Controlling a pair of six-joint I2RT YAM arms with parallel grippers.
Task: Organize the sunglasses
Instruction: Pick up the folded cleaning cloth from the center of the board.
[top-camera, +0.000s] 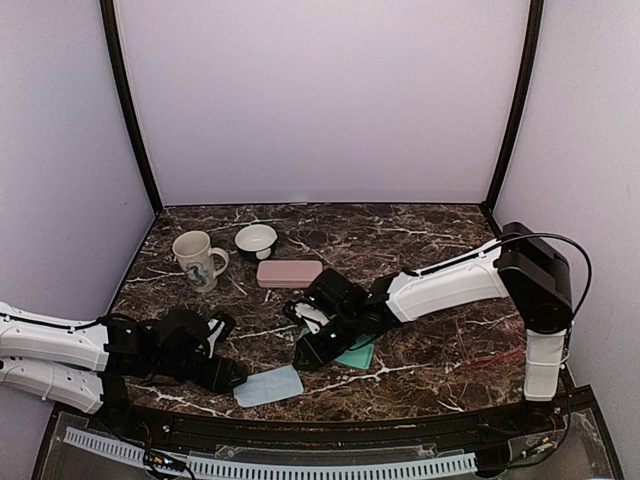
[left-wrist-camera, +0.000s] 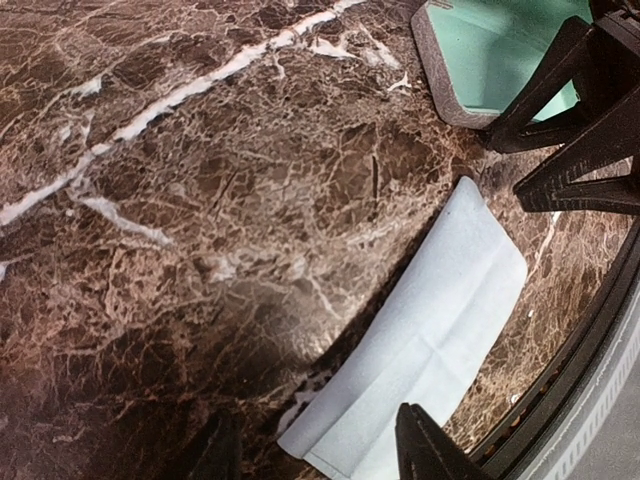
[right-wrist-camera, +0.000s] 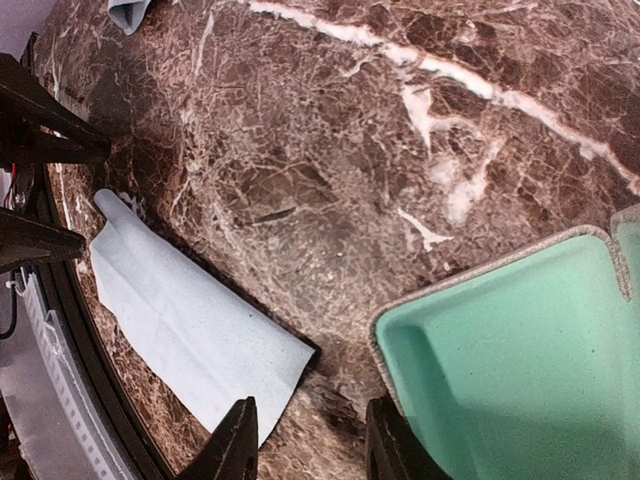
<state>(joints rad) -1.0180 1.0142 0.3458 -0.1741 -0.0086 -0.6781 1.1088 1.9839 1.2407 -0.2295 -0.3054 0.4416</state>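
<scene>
Dark marble surface, and the right claw hangs with fingers apart and empty beside the open green-lined case around the middle. The left claw, also apart, sits over the blue cloth by the near edge. The sunglasses, honestly can't tell where they are.

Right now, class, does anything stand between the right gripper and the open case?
Nothing visible. The case lies beside the right gripper, bare table between; the cloth lies on its other side. Where the sunglasses are, can't tell.
</scene>
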